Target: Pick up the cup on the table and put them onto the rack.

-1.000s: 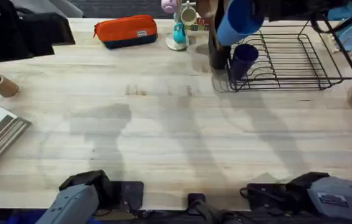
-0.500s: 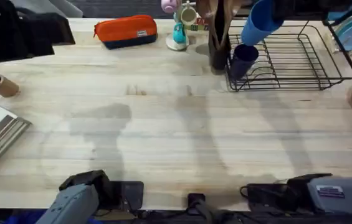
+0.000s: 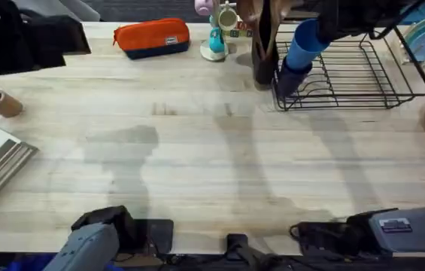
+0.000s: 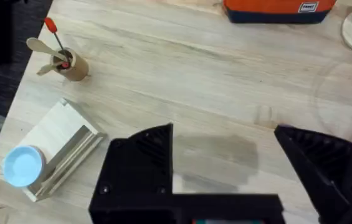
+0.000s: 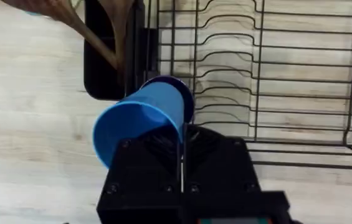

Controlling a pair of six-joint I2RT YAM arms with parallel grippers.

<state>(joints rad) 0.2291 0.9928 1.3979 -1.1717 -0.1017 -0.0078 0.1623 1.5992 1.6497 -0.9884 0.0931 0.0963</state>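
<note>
The bright blue cup [image 3: 302,44] is held by the right pincer [image 5: 179,155], whose fingers are clenched on the cup's side. The cup is tipped over, with its open mouth seen pointing toward the wrist camera. It is held in the air above the near left corner of the black wire rack [image 3: 393,84]. The dark navy cup [image 3: 288,78] is seen just under it, already inside the rack at that corner. The tall dark holder [image 3: 263,64] with wooden spoons stands right beside the rack.

The step in hand looks like the putting down of the second cup. Both cups are off the worktop [image 3: 197,150], so the job seems almost done.

For the next move, the blue cup should be lowered onto the navy cup in the rack. Care is needed so the holder is not bumped. Then the fingers should be let go.

The left pincer [image 4: 225,162] is kept high over the far left corner of the worktop, well apart from the rack. Its fingers are spread wide and nothing is held in them.
</note>
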